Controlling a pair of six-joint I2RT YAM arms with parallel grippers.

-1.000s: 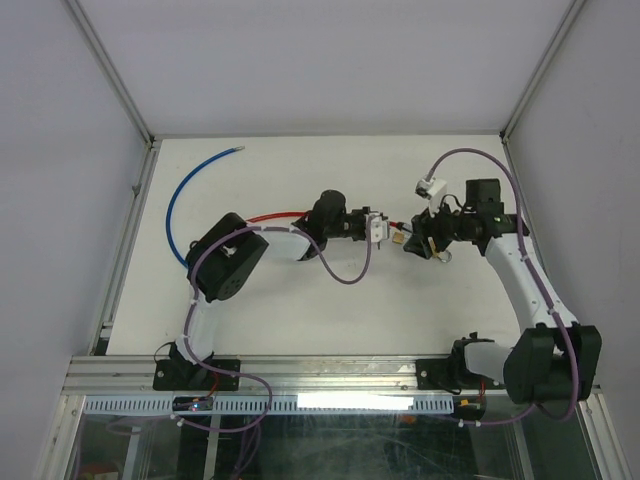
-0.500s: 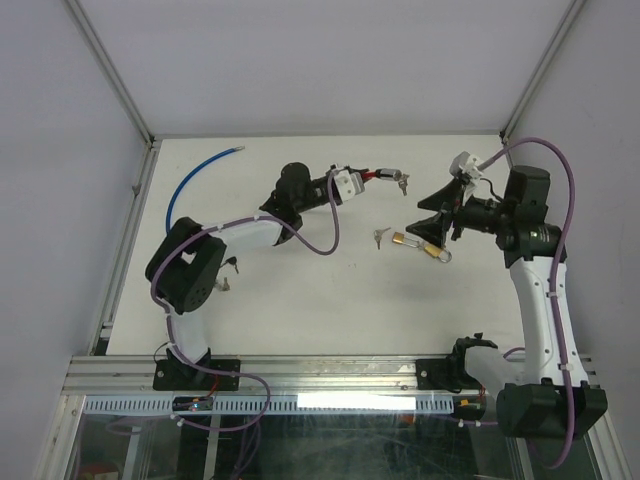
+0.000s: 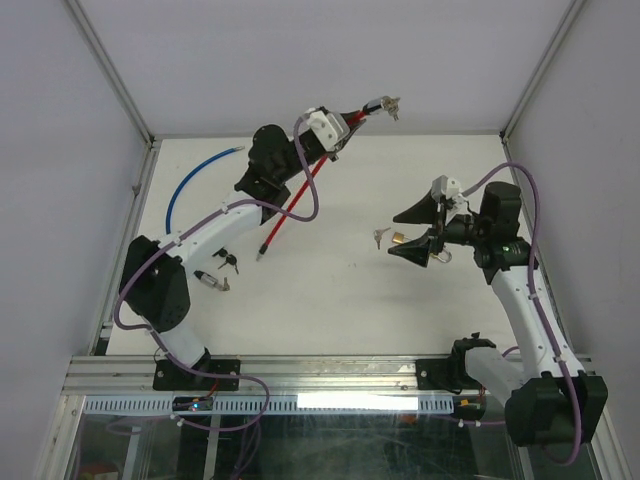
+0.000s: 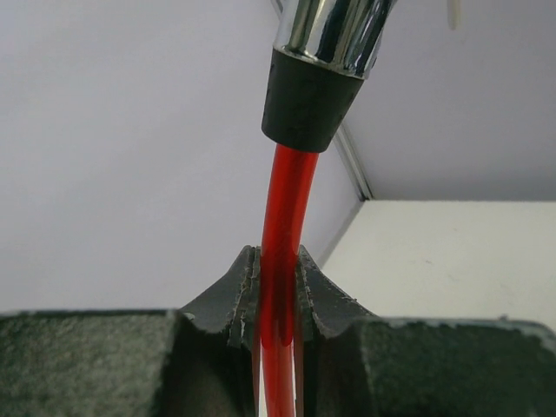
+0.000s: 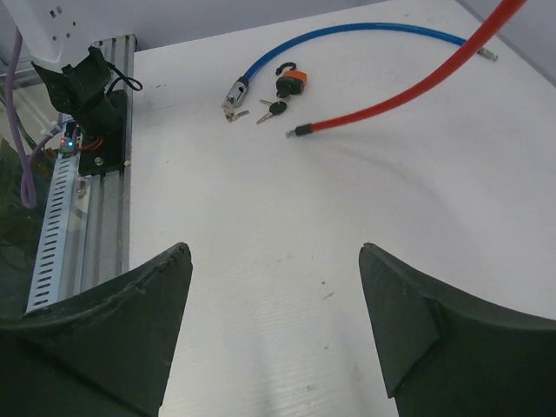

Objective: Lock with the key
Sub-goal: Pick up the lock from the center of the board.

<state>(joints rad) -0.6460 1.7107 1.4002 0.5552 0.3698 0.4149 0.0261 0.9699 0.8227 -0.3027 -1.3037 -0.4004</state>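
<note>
My left gripper is raised high at the back, shut on a red cable just below its chrome lock head. Keys dangle from that head. The cable's free end rests on the table. My right gripper stands wide open over a small brass padlock, with a key lying beside it. In the right wrist view the gripper has only bare table between its fingers.
A blue cable curves along the left side. An orange padlock with keys and a silver lock head lie near the left arm's base. The table's rail runs along the near edge.
My left arm swung up and back, lifting the red cable's lock head off the table. The right gripper opened wider and rose higher above the brass padlock.
</note>
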